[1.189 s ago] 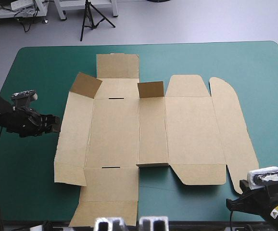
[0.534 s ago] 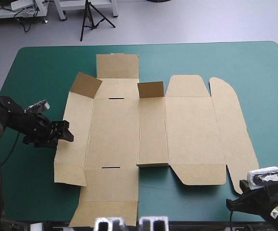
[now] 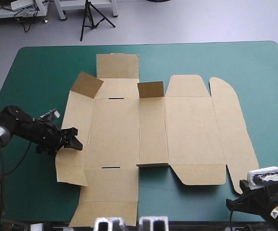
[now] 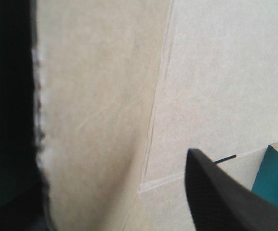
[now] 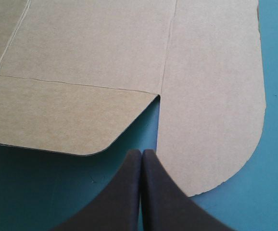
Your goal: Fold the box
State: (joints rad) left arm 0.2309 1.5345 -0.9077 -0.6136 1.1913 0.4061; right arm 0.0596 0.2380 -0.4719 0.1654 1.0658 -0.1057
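1. I am seeing the box (image 3: 192, 125) lying as a flat cut sheet of brown board in the middle of the teal-green counter (image 3: 43, 72). Its long axis is running from the counter's left side to its right. Only one small flap (image 3: 87, 84) at the far left and another (image 3: 150, 89) nearer the middle are standing up.
2. The left side panel (image 3: 74, 115) is lying straight ahead of the left hand (image 3: 75, 139), which is reaching its outer edge. The panel's crease is running near to far, across the hand's reach, so I am judging that the lift has to turn the panel inward about that line.
3. The left hand is much the nearer. The right hand (image 5: 142, 153) is sitting off the box's near right corner with its fingers pressed together, gripping nothing.
4. The left wrist view is showing what the high view is not: the fingers are spread wide, one black finger (image 4: 225, 197) over the board. I cannot tell whether the other is getting under the edge.
5. The right wrist view is showing the right hand over bare cover, just short of the gap between the near flap (image 5: 67, 115) and the rounded flap (image 5: 216, 96).
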